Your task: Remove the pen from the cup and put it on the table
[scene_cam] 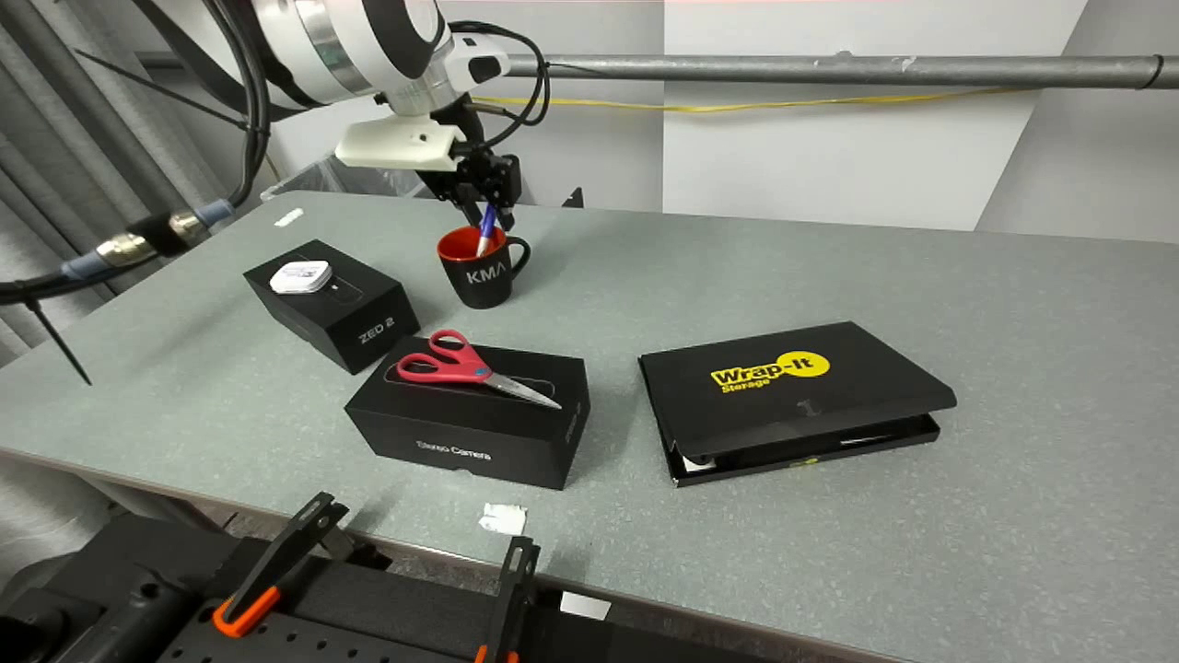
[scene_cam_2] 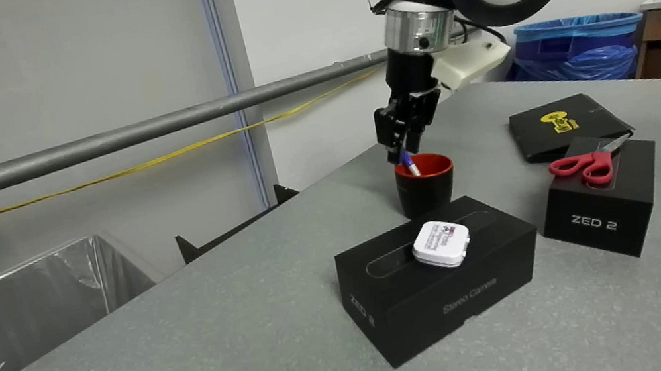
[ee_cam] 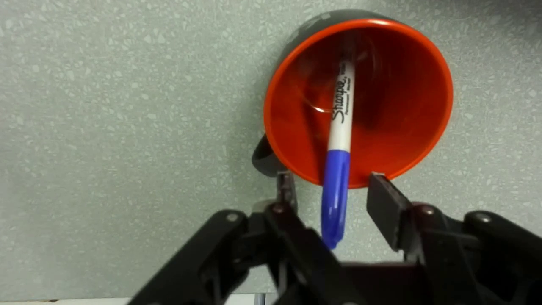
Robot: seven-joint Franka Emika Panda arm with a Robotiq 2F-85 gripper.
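In an exterior view, the gripper [scene_cam: 489, 217] points down close to the rim of the cup [scene_cam: 474, 276], which stands near the far edge of the table [scene_cam: 783, 276], closer to its far-left corner than its far-right. In an exterior view, the pen [scene_cam_2: 410, 163] leans inside the cup, its blue end up past the rim, tipped toward the edge nearest the metal rail [scene_cam_2: 159, 127]. The wrist view shows the jaws spread wide around that end, tabletop visible on either side, nothing held. The step in hand looks like the grasp; next, the jaws should close on the blue end and draw the pen up along its slant, clear of the rim.
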